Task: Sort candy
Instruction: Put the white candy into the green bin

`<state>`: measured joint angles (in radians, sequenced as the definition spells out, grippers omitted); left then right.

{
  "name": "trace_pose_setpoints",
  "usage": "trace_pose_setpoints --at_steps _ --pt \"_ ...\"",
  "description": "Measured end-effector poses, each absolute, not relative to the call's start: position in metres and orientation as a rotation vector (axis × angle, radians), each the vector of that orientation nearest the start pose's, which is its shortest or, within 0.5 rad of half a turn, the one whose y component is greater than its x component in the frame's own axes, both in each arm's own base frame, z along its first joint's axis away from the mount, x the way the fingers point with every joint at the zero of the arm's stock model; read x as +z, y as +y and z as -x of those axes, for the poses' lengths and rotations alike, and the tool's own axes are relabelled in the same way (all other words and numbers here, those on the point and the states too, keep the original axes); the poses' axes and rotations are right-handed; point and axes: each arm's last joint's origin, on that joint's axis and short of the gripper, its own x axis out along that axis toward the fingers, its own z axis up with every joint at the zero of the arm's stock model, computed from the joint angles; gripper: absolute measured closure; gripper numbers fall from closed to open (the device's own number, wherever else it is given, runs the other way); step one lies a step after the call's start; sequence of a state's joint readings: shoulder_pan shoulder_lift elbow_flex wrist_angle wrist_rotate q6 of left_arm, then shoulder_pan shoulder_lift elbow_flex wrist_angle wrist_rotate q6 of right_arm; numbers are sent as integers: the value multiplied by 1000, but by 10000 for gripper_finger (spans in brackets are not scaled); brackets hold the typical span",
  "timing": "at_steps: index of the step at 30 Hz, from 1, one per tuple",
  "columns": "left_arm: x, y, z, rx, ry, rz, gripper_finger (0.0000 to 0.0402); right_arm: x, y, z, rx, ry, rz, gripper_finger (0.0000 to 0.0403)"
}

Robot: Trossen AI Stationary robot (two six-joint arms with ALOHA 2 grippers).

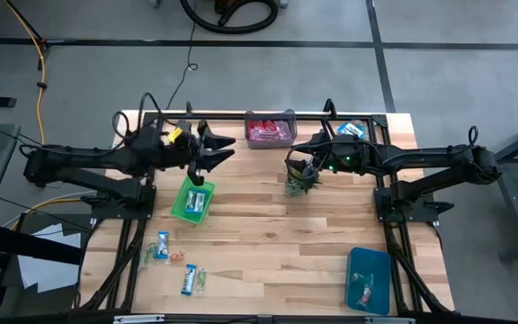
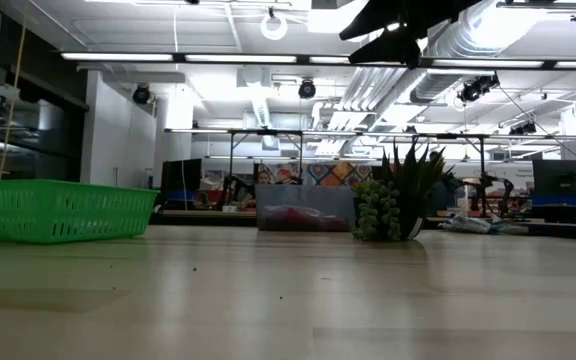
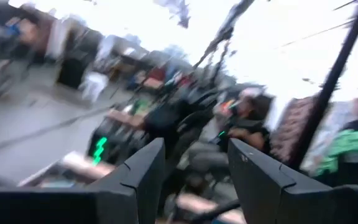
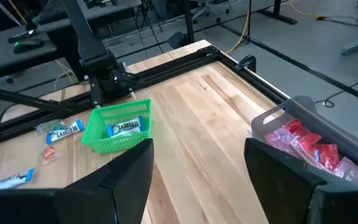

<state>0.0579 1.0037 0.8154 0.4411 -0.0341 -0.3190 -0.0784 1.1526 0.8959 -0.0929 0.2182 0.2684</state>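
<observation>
Green mesh basket [image 1: 192,200] holding flat wrapped candy [image 1: 197,198], left gripper [image 1: 212,153] spread empty above, right gripper [image 1: 302,155] spread empty.

My left gripper [image 1: 216,151] hangs raised just left of the table's centre, jaws parted and empty. My right gripper [image 1: 297,155] waits near the middle of the table, jaws wide.

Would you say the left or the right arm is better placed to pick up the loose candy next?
Probably the left: its left gripper hangs open over the green basket, on the loose candy's side of the table.
</observation>
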Motion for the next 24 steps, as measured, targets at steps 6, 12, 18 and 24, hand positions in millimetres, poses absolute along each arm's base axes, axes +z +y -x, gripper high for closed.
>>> trace_pose_setpoints --at_steps 6,12,18,24 --pt "363 20 -233 -35 -311 314 238 309 -26 -254 -341 293 -262 155" --pt "360 20 -235 -38 -295 331 238 311 -26 -255 -332 266 -289 155" --pt "346 15 -239 -16 -146 176 238 326 -23 -259 -192 124 -313 155" --pt "329 17 -240 57 26 128 238 335 -21 -261 -107 41 -316 155"
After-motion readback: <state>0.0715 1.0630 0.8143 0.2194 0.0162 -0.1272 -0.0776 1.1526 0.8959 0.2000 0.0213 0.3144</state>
